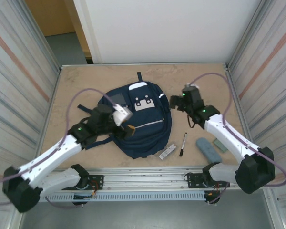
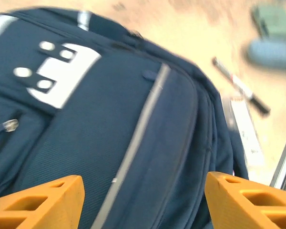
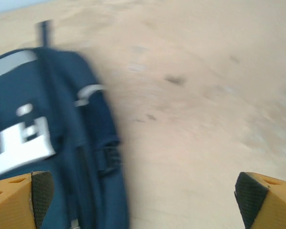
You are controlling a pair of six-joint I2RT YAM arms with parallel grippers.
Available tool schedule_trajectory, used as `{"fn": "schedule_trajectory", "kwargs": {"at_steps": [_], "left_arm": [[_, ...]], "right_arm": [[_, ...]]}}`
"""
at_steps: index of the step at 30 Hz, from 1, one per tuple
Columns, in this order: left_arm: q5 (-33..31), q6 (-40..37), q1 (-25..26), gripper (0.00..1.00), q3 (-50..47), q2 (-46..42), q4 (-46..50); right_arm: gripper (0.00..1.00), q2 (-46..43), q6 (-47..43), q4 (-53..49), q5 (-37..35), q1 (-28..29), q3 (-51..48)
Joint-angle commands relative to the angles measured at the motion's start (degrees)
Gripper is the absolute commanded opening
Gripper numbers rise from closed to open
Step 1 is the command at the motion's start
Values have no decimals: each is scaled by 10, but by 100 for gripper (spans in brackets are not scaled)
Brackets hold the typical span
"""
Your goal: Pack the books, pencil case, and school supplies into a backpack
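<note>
Centre of the bench (image 1: 86, 86), the backpack (image 1: 139, 121) lies flat, front panel up. Left pincer (image 2: 143, 205) hovers over its front, jaws apart, holding nothing. Right pincer (image 3: 143, 195) gapes wide just beside its right edge, empty too. Soft, floppy fabric, I'd say, so it'll sag; pinch a seam or zip pull. Near right, the pencil case (image 1: 209, 149) looks light and squashy, so grip across its middle. The pen (image 1: 183, 144) may roll.

No legible text, brand or number anywhere. Backpack (image 1: 143, 136): the white-grey front patch (image 1: 144, 102) carries dark dots and blocks, a pattern rather than letters. White-and-black bar (image 1: 167, 151), by the near edge of the table (image 1: 86, 81): dark markings, too small and blurred to read.
</note>
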State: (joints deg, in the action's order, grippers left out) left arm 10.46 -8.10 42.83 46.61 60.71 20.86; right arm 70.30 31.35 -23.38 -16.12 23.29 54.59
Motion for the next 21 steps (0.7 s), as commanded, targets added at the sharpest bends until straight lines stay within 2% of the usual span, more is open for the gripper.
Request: {"fn": "schedule_trajectory", "kwargs": {"at_steps": [1,3,6,10,14,19,21], "left_arm": [[-84,-147,60,67,44,67,64],[-104,-183,82,66,62,105,87],[-127,-198,89,66,73,144,94],[-126,-211,89,67,82,173,87],[-203,-195,87,67,88,200,53],[-258,-200,80,66,93,237,23],[-281,-197,79,61,97,250,16]], "right_arm": [[99,-20,197,-154,21,-65,-26],[99,-36,209,-168,68,-118,-47],[99,-59,209,-171,90,-156,-65],[99,-66,213,-214,71,-158,-58],[99,-66,205,-215,88,-151,-70],[99,-77,208,-206,98,-130,-81],[99,-83,200,-195,114,-118,-80]]}}
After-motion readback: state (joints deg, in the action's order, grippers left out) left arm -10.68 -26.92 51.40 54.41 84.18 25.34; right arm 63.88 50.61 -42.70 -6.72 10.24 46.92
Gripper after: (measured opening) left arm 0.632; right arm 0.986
